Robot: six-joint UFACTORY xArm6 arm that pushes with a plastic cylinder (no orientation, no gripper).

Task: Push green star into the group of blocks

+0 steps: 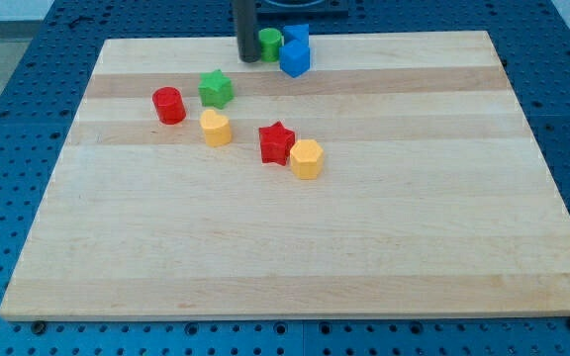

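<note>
The green star (pixel 216 88) lies in the upper left part of the wooden board (pixel 295 247). A red cylinder (pixel 169 105) is just to its left and a yellow block (pixel 216 128) just below it. A red star (pixel 277 142) touches a yellow hexagonal block (pixel 307 158) further right. My tip (pixel 248 57) stands at the view's top, right of and above the green star, apart from it. A green cylinder (pixel 269 44) is just right of my tip, with two blue blocks (pixel 295 57) beside it.
The board lies on a blue perforated table (pixel 8 89). The green cylinder and blue blocks sit close to the board's top edge.
</note>
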